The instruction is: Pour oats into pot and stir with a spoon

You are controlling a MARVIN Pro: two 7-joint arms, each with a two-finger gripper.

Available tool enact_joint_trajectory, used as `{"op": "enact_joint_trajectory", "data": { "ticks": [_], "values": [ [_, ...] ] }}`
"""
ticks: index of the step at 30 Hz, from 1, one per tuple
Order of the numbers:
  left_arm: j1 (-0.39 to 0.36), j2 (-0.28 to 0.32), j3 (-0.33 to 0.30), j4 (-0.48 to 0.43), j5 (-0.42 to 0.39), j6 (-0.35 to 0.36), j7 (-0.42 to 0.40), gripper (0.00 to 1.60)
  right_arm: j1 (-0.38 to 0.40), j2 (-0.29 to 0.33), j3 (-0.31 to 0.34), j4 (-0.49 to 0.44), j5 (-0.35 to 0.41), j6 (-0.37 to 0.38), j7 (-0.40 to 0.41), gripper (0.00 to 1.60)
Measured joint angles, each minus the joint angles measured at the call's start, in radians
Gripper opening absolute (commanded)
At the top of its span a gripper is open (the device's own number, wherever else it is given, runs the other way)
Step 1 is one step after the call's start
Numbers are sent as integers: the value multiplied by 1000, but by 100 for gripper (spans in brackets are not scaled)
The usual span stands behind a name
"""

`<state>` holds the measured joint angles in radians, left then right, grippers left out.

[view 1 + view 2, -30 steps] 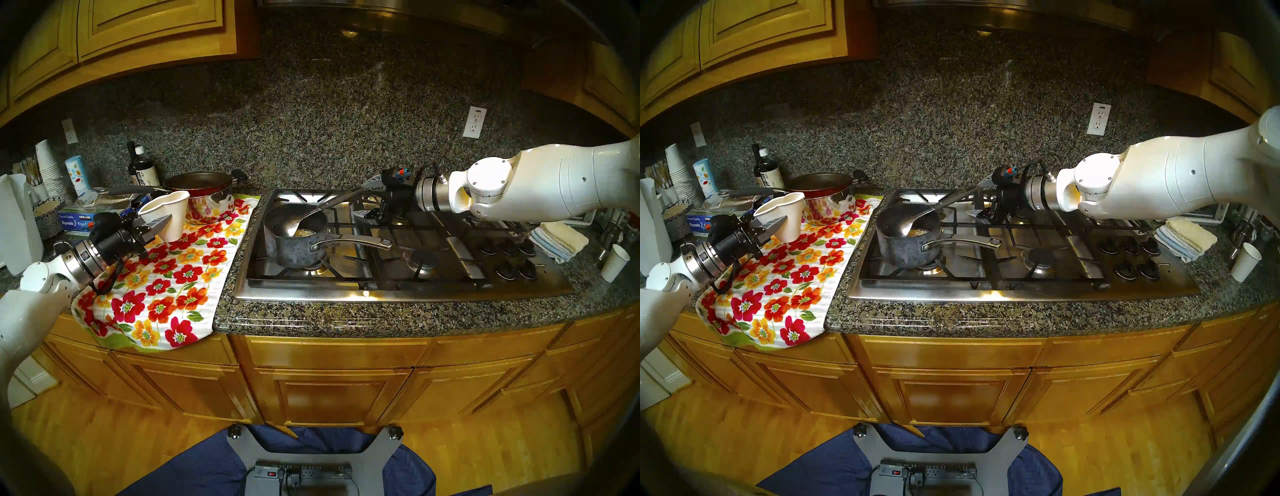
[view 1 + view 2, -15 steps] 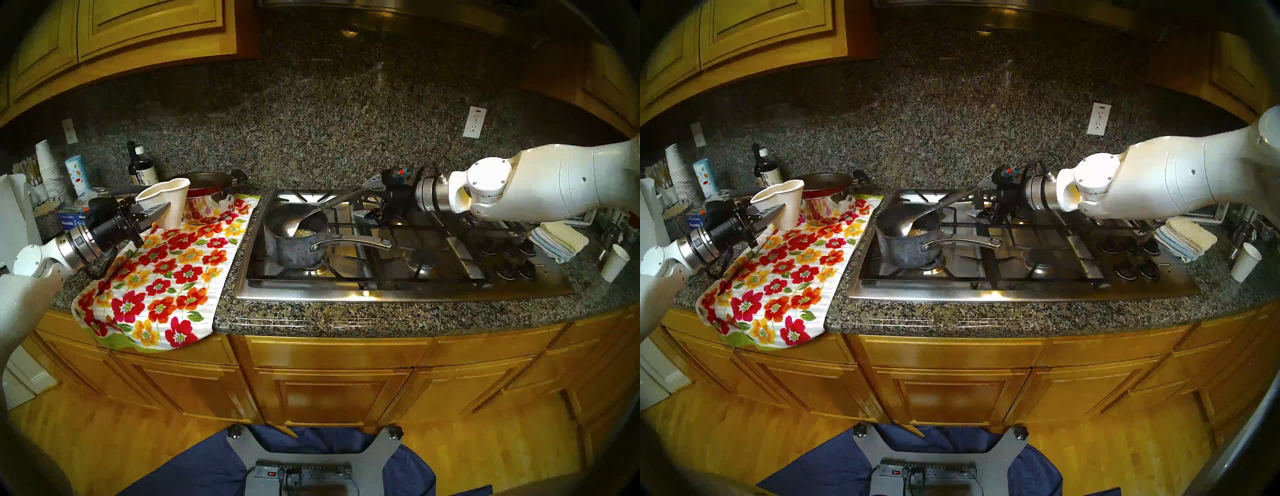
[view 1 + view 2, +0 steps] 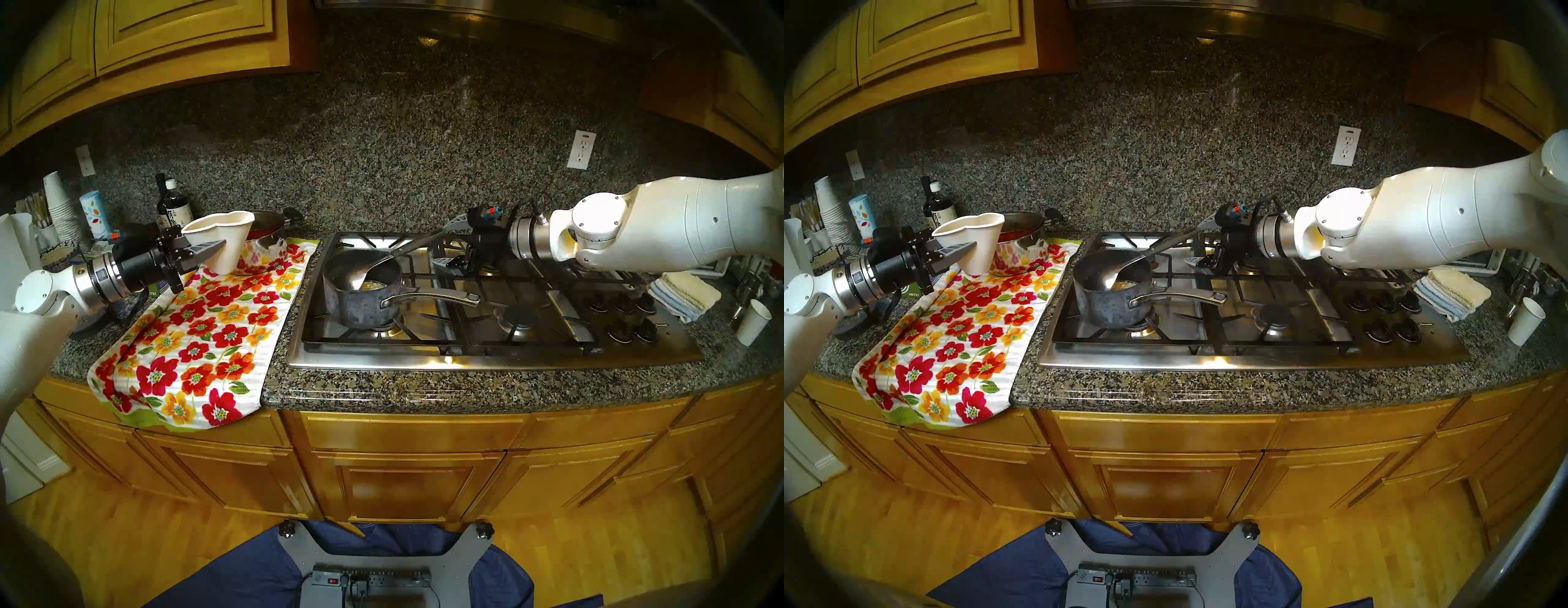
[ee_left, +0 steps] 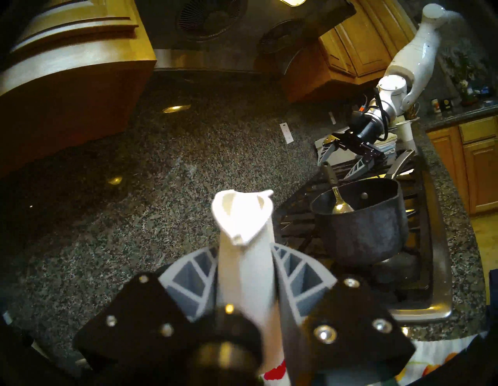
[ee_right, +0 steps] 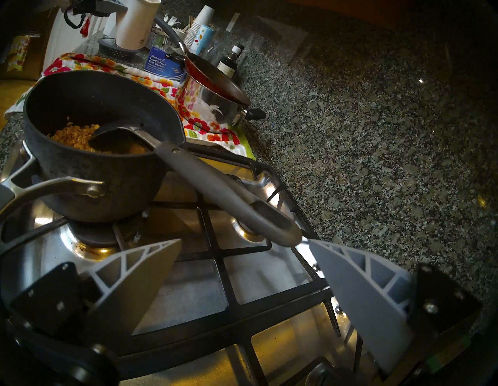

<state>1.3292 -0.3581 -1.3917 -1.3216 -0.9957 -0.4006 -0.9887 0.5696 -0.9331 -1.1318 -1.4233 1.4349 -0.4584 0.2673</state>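
Note:
The dark grey pot (image 3: 360, 297) (image 3: 1110, 301) stands on the front left burner, its silver handle pointing right. Pale oats (image 5: 72, 134) (image 3: 374, 285) lie on its bottom. The spoon (image 3: 418, 244) (image 5: 215, 188) rests in the pot, bowl down in the oats, its handle leaning over the back right rim. My right gripper (image 3: 452, 243) (image 5: 245, 242) is open, and the handle's end sits just beyond its fingertips, untouched. My left gripper (image 3: 222, 245) (image 4: 244, 249) is shut on a squeezed white paper cup (image 3: 225, 242) (image 4: 242, 215), held upright above the floral towel, left of the pot (image 4: 363, 229).
A floral towel (image 3: 203, 339) covers the counter left of the stove (image 3: 488, 352). A shiny steel pot topped by a red pan (image 3: 265, 235) stands behind the held cup. Bottles (image 3: 172, 208) and stacked cups (image 3: 59, 208) crowd the back left. Folded cloths (image 3: 683, 295) and a paper cup (image 3: 753, 320) sit right.
My left arm has lifted the paper cup and carried it right and back, closer to the stove. The right arm, spoon and pot have not moved.

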Motion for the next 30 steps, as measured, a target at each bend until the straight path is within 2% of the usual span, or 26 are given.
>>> {"op": "enact_joint_trajectory", "data": {
  "ticks": [14,30],
  "values": [
    [-95,-20,7,-10,55,73,-120,57,0,0,0,0,1,0,0,160],
    [-205,-98,13,-25,148,136,-223,56,0,-1,-1,0,2,0,0,160]
  ]
}}
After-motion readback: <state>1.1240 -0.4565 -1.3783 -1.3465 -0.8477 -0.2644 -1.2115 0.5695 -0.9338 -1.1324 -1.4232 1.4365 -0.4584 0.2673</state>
